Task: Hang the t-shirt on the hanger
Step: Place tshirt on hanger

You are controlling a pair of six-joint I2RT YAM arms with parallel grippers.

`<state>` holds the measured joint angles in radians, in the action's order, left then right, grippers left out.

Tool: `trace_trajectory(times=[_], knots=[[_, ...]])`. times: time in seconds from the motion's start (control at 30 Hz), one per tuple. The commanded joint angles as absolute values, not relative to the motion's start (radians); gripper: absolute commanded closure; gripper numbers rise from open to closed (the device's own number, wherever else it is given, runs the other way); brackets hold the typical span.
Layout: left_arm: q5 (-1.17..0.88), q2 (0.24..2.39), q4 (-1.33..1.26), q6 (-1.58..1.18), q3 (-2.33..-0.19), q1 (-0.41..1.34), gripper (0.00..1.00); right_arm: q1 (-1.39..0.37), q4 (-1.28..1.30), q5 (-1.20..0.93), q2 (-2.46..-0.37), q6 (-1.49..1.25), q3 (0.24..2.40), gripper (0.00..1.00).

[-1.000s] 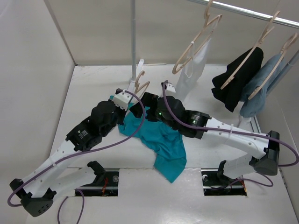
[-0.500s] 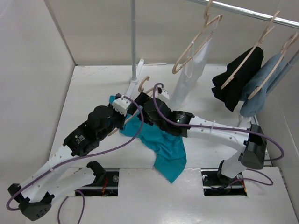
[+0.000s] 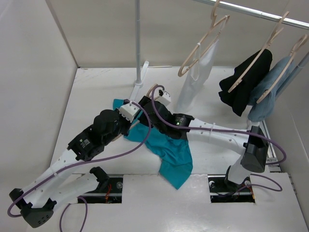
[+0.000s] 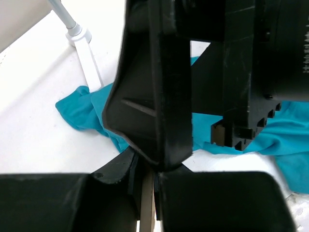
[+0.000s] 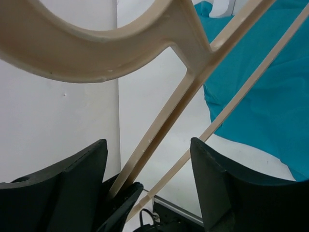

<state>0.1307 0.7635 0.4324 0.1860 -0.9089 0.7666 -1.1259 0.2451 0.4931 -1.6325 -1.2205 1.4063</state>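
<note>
My left jaws are pinched together on a sliver of the hanger. My right jaws stand apart, with the hanger's shoulder bar running between them. The t-shirt lies crumpled on the counter, at the centre of the overhead frame, partly under my wrists. I judge the hanger is in hand, but no shoulder is inside the cloth yet. Threading the neck and seating both shoulders remain.

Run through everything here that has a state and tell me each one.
left gripper: shut on the hanger.
right gripper: open, straddling the hanger.
hanger: held, off the rail.
t-shirt: crumpled on the table, not on the hanger.
white garment: hung on the rail.
black garment: hung on the rail.
grey-blue garment: hung on the rail.
</note>
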Motion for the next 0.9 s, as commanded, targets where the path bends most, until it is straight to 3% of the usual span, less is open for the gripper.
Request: trace_trajectory(times=[0.0, 0.23, 0.33, 0.37, 0.63, 0.8, 0.87], knots=[[0.117, 0.733, 0.391, 0.210, -0.891, 0.772, 1.00, -1.135, 0.201, 0.462, -1.655, -1.249, 1.404, 0.24], [0.038, 0.713, 0.400, 0.259, -0.882, 0.772, 1.00, -1.115, 0.201, 0.430, -1.696, -1.249, 1.437, 0.46], [-0.009, 0.713, 0.411, 0.285, -0.882, 0.772, 1.00, -1.094, 0.183, 0.381, -1.697, -1.259, 1.410, 0.88], [-0.020, 0.713, 0.411, 0.285, -0.871, 0.772, 1.00, -1.085, 0.173, 0.367, -1.697, -1.259, 1.410, 0.97], [-0.147, 0.732, 0.422, 0.314, -0.871, 0.772, 1.00, -1.075, 0.140, 0.287, -1.706, -1.232, 1.388, 1.00], [-0.250, 0.741, 0.422, 0.314, -0.881, 0.772, 0.61, -1.066, 0.094, 0.264, -1.683, -1.174, 1.315, 1.00], [-0.285, 0.718, 0.422, 0.314, -0.881, 0.772, 0.55, -1.066, 0.036, 0.255, -1.669, -1.143, 1.283, 1.00]])
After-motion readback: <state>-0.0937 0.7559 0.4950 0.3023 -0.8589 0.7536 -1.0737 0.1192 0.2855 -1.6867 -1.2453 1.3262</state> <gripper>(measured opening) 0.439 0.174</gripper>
